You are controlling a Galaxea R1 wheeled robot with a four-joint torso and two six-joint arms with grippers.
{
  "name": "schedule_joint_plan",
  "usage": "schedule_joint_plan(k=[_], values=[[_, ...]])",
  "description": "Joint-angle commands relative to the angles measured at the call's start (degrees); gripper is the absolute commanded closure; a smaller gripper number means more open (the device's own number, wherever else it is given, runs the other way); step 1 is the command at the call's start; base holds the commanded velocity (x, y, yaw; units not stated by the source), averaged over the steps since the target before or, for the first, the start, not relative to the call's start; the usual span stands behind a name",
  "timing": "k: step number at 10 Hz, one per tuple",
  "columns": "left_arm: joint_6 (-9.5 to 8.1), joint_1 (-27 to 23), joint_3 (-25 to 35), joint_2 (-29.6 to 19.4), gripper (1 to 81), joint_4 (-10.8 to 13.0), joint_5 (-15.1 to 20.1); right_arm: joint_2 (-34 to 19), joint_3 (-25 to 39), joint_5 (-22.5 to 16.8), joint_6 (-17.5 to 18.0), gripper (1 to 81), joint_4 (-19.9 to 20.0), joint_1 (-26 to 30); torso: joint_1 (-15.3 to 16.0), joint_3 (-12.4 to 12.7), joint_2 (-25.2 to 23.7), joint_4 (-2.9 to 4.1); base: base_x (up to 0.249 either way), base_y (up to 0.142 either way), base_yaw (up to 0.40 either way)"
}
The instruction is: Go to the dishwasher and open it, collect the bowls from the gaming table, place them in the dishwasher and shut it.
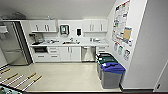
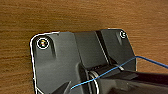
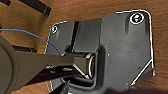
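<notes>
Nearest to us, at the lower left corner of the head view, lie the pale rods with wooden handles (image 1: 23, 81) of a table-football table, with a sliver of its green field (image 1: 6, 90) at the very edge. Beyond them the pale, glossy floor (image 1: 65, 75) runs open toward the kitchenette.

We take the brushed steel under-counter dishwasher (image 1: 88, 53) as our landmark; it sits closed below the white countertop (image 1: 70, 45), well apart from us. To our eye its door is stiff, hinged at the bottom and fairly heavy, with a smooth front that would slide under pads; we judge the horizontal bar near its top edge the only sound place to take hold, pulling outward and down. That bar is too small here to make out clearly.

Just left of the dishwasher stand white cabinet doors (image 1: 70, 53), with a sink (image 1: 71, 42) above them; far left of it is a tall steel refrigerator (image 1: 11, 42). To its right, nearer us, stands a row of grey bins, the front one blue-lidded (image 1: 112, 75); we judge they narrow the approach and could crowd the swinging door.

Both wrist views look down on a brown wood-grain surface (image 2: 75, 15). Of either pincer we cannot tell whether it is spread or pressed together.
</notes>
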Motion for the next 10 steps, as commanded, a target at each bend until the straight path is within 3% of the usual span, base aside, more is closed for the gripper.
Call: schedule_joint_plan(k=[1, 10], values=[[0.12, -2.9, 0.4, -0.9, 1.0, 0.5, 2.6, -1.2, 1.0, -2.7, -0.2, 1.0, 0.0, 2.4, 0.0, 0.0, 0.0, 0.0, 0.219, 0.0, 0.0], [0.12, -2.9, 0.3, -1.0, 1.0, 0.3, 2.6, -1.2, 0.4, -2.7, -0.2, 1.0, 0.0, 2.5, 0.0, 0.0, 0.0, 0.0, 0.218, 0.0, 0.0]])
